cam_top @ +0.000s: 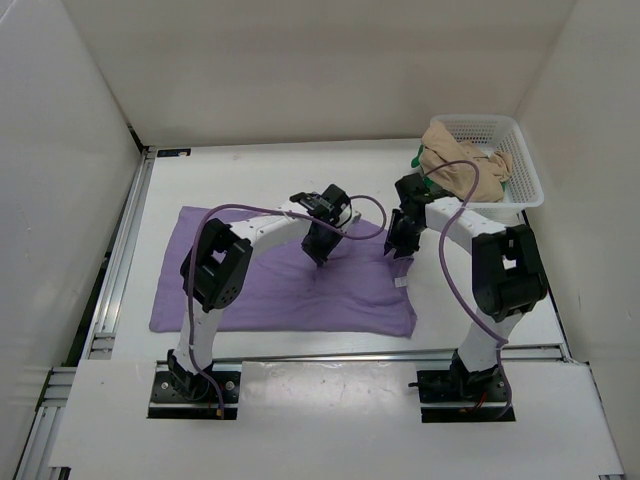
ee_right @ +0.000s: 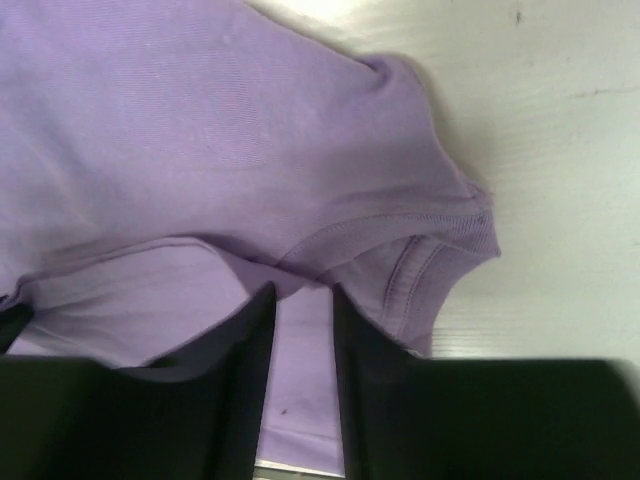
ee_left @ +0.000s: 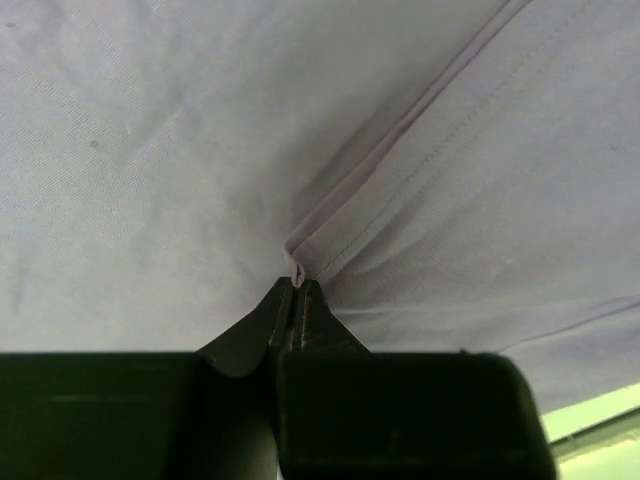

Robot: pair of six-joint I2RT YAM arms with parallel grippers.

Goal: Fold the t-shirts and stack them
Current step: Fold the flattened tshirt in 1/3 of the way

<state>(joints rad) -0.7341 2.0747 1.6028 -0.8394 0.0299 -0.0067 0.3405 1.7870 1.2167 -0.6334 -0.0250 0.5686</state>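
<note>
**Left gripper (ee_left: 296,292) pinches the lavender shirt; right gripper (ee_right: 300,305) stands parted over it**

The left gripper's two black fingers are pressed together on a small folded corner of stitched hem, which sticks up just above their tips. Around that pinch, the soft lavender purple t-shirt (cam_top: 285,290) runs off in shallow creases. From above, this gripper points down onto the middle of the cloth.

The right gripper's fingers are spread a little, with a narrow gap between them and nothing gripped; lavender cloth shows through the gap. Just beyond the tips lies the ribbed neckband of the same shirt, near the bare white table (cam_top: 270,170). From above, this gripper hangs at the shirt's upper right corner.

The lavender purple t-shirt lies spread flat across the middle of the table, in front of both arms. At the far right corner stands a white plastic mesh basket (cam_top: 527,175). A crumpled tan cloth t-shirt (cam_top: 470,175) is heaped inside it, and a bit of bright green t-shirt (cam_top: 418,158) shows at the basket's left edge.
</note>
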